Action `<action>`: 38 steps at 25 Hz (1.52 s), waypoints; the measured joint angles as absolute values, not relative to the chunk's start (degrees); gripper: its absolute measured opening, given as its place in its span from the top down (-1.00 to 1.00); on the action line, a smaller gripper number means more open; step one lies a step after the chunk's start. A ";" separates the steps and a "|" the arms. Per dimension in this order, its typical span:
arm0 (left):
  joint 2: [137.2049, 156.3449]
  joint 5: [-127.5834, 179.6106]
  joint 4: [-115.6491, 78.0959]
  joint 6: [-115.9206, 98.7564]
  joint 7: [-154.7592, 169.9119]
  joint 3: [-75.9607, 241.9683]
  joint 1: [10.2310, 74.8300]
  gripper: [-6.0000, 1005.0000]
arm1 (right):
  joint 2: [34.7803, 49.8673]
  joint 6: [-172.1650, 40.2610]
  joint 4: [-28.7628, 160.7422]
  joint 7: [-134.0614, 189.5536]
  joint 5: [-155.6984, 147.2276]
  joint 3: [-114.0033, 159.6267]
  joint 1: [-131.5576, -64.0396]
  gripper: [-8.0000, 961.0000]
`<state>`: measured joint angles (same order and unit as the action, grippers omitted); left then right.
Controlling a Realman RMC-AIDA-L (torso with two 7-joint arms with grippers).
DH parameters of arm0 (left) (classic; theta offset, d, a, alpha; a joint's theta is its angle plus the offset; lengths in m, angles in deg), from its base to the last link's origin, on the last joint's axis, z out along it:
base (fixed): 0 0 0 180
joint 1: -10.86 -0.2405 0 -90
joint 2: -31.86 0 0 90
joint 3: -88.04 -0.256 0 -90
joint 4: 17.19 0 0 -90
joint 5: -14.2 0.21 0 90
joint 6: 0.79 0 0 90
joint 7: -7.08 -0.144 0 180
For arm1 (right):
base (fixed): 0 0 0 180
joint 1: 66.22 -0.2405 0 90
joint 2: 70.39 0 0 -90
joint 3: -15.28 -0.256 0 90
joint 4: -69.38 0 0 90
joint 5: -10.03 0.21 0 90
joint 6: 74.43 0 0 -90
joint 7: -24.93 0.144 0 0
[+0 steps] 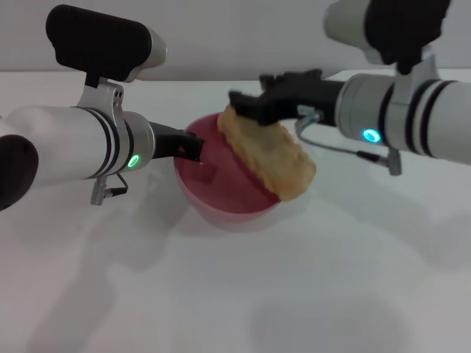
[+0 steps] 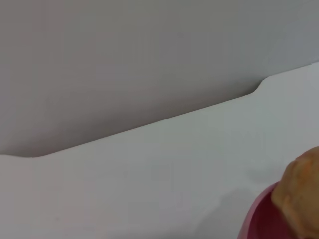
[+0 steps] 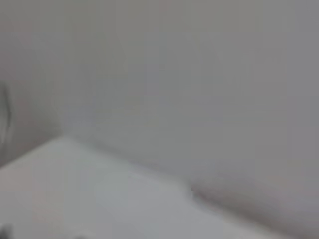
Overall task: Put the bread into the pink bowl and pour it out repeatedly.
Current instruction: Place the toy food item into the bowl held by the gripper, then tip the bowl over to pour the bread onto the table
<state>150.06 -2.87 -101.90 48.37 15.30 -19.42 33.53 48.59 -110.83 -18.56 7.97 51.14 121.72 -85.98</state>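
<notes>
The pink bowl (image 1: 228, 184) is held up above the white table in the middle of the head view. My left gripper (image 1: 195, 149) is shut on the bowl's left rim. The bread (image 1: 268, 151), pale tan face up, leans tilted over the bowl's far right rim, its lower end past the rim. My right gripper (image 1: 246, 103) is opening at the bread's upper end, above the bowl. In the left wrist view a piece of the bowl's rim (image 2: 254, 216) and the end of the bread (image 2: 301, 196) show at the corner. The right wrist view shows neither.
The white table (image 1: 235, 294) stretches bare in front of the bowl. Its far edge (image 2: 149, 127) meets a grey wall, with a notch (image 2: 259, 87) in that edge.
</notes>
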 joint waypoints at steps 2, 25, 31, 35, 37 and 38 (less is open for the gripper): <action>150.06 -2.87 -101.72 48.08 15.25 -19.39 33.53 0.89 | 48.76 -105.36 -21.71 6.90 48.20 122.12 -81.91 -0.18; 149.94 -0.48 -100.37 32.74 3.24 -18.84 31.39 0.89 | 49.30 -48.83 -12.96 -10.11 38.15 129.66 -57.45 -0.17; 150.14 7.80 -100.80 23.97 0.05 -23.12 28.81 0.89 | 49.05 -47.49 -9.53 -4.29 38.27 129.61 -57.27 -0.18; 150.22 15.27 -100.49 19.05 0.01 -26.49 27.45 0.89 | 48.95 -47.34 -9.05 -3.50 38.30 129.66 -57.00 -0.18; 150.37 21.01 -99.52 14.66 0.26 -28.19 26.15 0.89 | 48.94 -47.31 -8.83 -3.50 38.32 129.72 -56.92 -0.18; 150.37 21.01 -99.52 14.66 0.26 -28.19 26.15 0.89 | 48.93 -47.29 -8.68 -3.48 38.32 129.76 -56.91 -0.18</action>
